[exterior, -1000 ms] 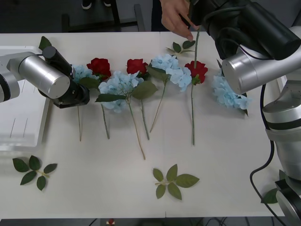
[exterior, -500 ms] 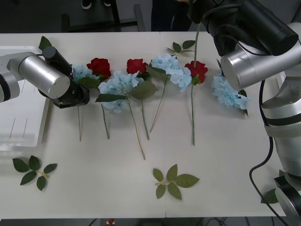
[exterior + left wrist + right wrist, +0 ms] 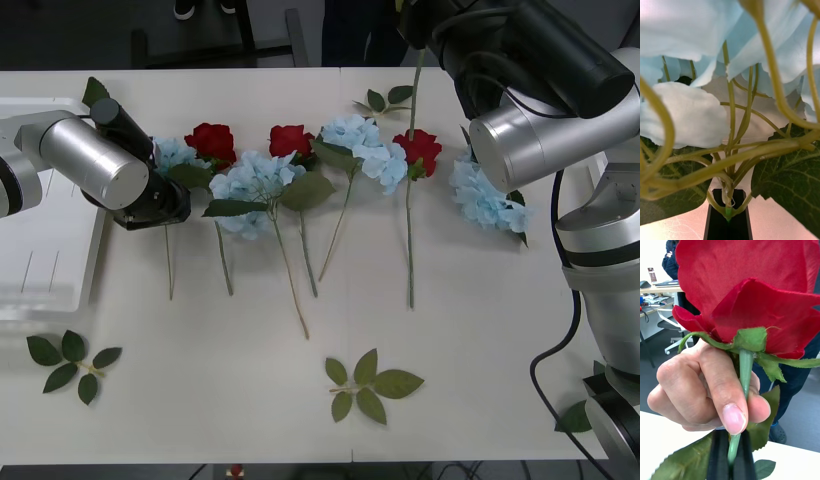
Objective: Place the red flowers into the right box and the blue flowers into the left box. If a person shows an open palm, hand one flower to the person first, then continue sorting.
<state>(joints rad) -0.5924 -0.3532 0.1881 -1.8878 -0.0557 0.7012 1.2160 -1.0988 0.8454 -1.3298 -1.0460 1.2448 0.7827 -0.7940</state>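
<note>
My right tool [image 3: 730, 461] is raised over the far right part of the worktop [image 3: 480, 340], and its two black fingers are pressed together on the thin green stem of a red rose [image 3: 752, 296]. In the right wrist view a person's hand [image 3: 703, 390] is closed around the same stem just under the bloom, with thumb and fingers touching it. In the front view this stem [image 3: 416, 95] hangs down from my tool toward the row of flowers.

My left tool [image 3: 728, 221] is low at the left end of the row, close to the left box [image 3: 45, 260]. It is pinching the green stem of a pale-blue hydrangea [image 3: 688, 108], just below the place where the small stalks branch out; the petals and big leaves are directly in front of its camera. In the front view this flower [image 3: 172, 152] lies beside my left arm.

The other flowers lie on the worktop with heads away from me and stems toward me: three red roses [image 3: 211, 141] and several blue hydrangeas [image 3: 252, 180], some touching each other. One more hydrangea [image 3: 485, 200] lies under my right arm. Loose leaf sprigs [image 3: 368, 385] lie nearer to me.
</note>
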